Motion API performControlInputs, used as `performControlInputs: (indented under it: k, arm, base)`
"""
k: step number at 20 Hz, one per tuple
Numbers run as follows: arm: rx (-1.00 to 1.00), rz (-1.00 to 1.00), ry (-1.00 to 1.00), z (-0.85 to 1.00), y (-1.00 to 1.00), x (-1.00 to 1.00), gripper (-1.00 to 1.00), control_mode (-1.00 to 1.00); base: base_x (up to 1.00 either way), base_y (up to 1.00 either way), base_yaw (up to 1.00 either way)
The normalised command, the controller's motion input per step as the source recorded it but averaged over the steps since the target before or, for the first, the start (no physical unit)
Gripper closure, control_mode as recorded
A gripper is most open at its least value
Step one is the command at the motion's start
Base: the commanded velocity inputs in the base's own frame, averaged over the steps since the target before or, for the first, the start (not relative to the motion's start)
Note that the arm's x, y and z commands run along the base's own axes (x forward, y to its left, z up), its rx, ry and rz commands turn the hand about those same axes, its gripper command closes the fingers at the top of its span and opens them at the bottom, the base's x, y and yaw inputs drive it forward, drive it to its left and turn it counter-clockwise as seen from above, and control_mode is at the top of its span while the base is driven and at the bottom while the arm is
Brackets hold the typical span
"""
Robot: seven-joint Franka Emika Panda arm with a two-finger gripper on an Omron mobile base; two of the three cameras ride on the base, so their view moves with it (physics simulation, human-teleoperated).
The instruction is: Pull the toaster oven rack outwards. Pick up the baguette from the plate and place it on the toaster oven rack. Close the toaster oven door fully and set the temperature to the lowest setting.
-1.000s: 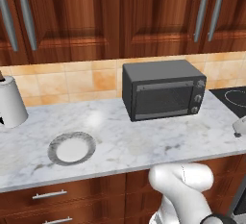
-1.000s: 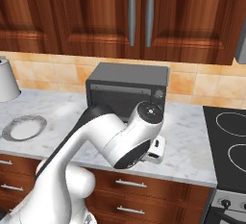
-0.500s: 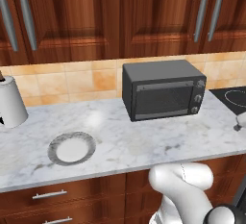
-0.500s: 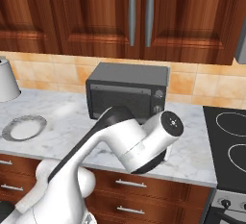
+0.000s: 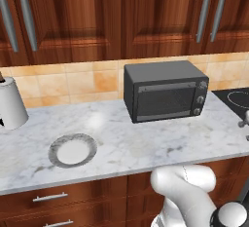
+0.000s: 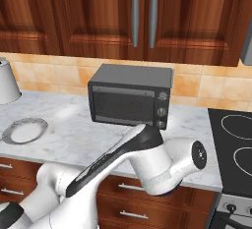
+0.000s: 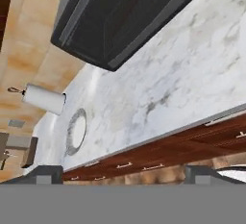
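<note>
Hand (image 7: 123, 172) spread wide, holding nothing, fingertips barely showing; toaster oven (image 7: 120, 14) cut off above.

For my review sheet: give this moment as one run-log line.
toaster oven door: closed | plate: empty, left of oven on counter | end effector: open, holding nothing, off the counter's front edge

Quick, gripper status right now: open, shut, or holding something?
Gripper: open, fingertips spread wide, nothing between them; it faces the marble counter in front of the closed toaster oven.
</note>
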Motion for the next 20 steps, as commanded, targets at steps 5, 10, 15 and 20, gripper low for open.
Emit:
performControlInputs:
  k: [5,10,15,20]
  arm:
    - [0.40,-0.06,0.00,0.11,-0.03,0.05,-1.00,-1.00]
    - [0.23,-0.13,0.00,0.18,0.00,0.18,-1.00,-1.00]
    - [0.12,-0.09,0.07,0.25,0.00,0.27,-1.00,-1.00]
    - [0.09,-0.02,0.08,0.14,0.00,0.32,-1.00,-1.00]
  base:
    - [0.00,0.00,0.00]
    - [0.00,0.00,0.00]
    - [0.00,0.00,0.00]
    - [0.00,0.00,0.00]
